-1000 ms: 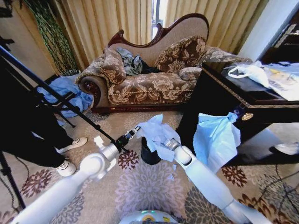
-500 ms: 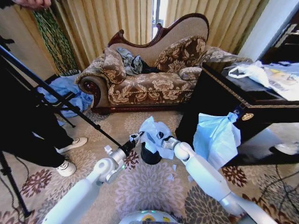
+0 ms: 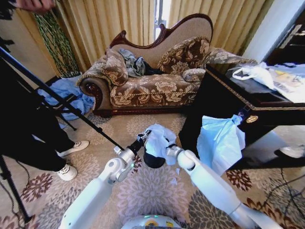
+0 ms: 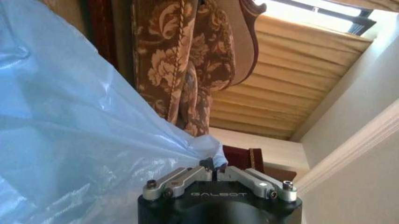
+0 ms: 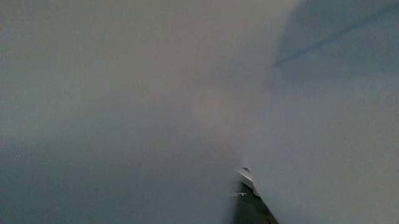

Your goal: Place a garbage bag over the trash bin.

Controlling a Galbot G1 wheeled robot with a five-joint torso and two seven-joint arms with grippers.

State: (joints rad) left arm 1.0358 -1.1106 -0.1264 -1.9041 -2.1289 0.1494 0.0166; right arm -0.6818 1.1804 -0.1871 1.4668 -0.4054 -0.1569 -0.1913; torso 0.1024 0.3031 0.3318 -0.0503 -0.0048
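Left pincer point(image 4: 215, 173) pinched closed on garbage bag point(image 3: 157, 138) edge above trash bin point(image 3: 153, 161), right pincer's grip hidden by plastic

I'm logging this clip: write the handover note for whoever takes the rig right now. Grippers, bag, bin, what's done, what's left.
Left gripper: shut on an edge of the garbage bag, at the bag's left side above the trash bin.
Right gripper: at the bag's right side by the bin; the plastic covers it, so its grip cannot be judged.
Bag: bunched and held up between the two arms, draped over the bin's top.
Bin: upright on the carpet in front of the sofa; its lower black wall is bare.
Done: bag picked up and brought over the bin.
Left: open the mouth and fit it around the rim.
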